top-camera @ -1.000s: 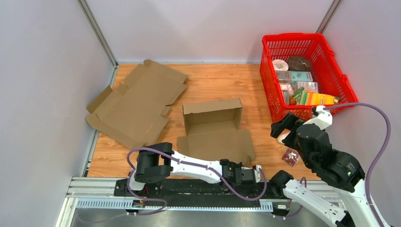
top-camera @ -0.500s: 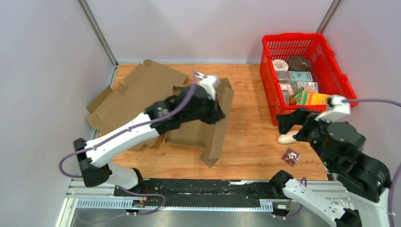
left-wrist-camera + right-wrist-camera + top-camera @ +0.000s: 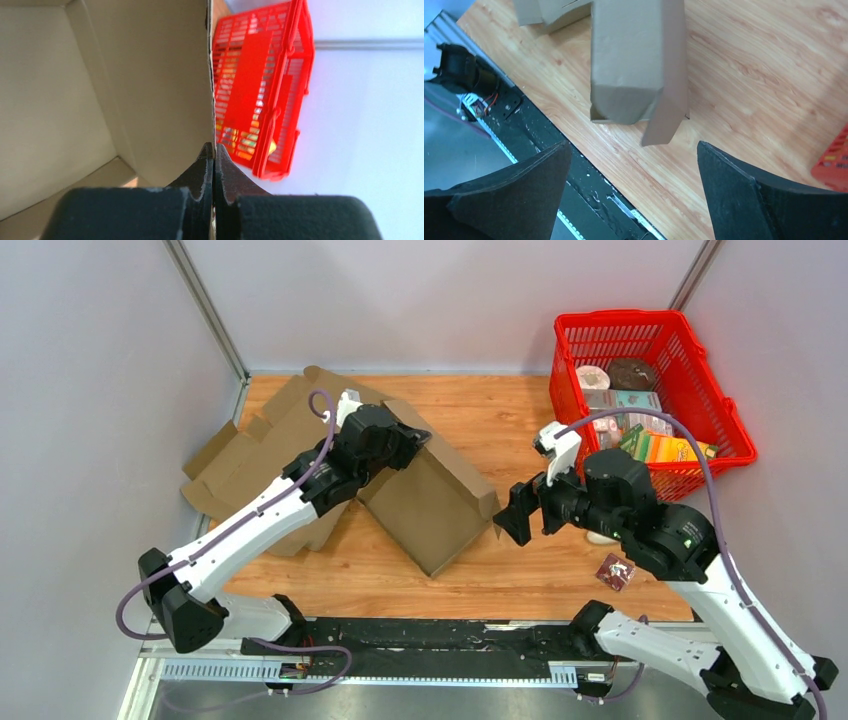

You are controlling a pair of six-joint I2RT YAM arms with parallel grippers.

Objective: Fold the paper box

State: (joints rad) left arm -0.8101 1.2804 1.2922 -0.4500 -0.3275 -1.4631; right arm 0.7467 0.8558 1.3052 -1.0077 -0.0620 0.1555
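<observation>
- Between your L gripper's (image 3: 214, 150) tips: one wall edge of the box (image 3: 430, 502), pinched tight. Jaws are closed on the card w/ no gap showing.
- Below that grip the box hangs tilted, low corner toward the table (image 3: 500, 410). Can't tell if it touches.
- Past the L tips, per the L wrist view: the box floor and at least two walls stand up, so the tray part looks formed.
- Just ahead of your R gripper (image 3: 517, 515): the box's near end, w/ a loose flap (image 3: 665, 117) sticking out, untucked.
- R jaws are spread wide, holding nothing, close to the card but not on it.
- Progress, my guess: approx. halfway. Walls up = done. Loose flap + closing the lid = left to do.
- Next step prob. needs R to push that flap in while L holds the box steady. It's thin card, so it may buckle or slip out of the pinch.
- Behind and to the left of your L arm, beside the box: flat cardboard (image 3: 270, 465), unfolded, not part of this step.
- Beyond your R arm, off to its right: the basket (image 3: 620, 318), apart from the box.
</observation>
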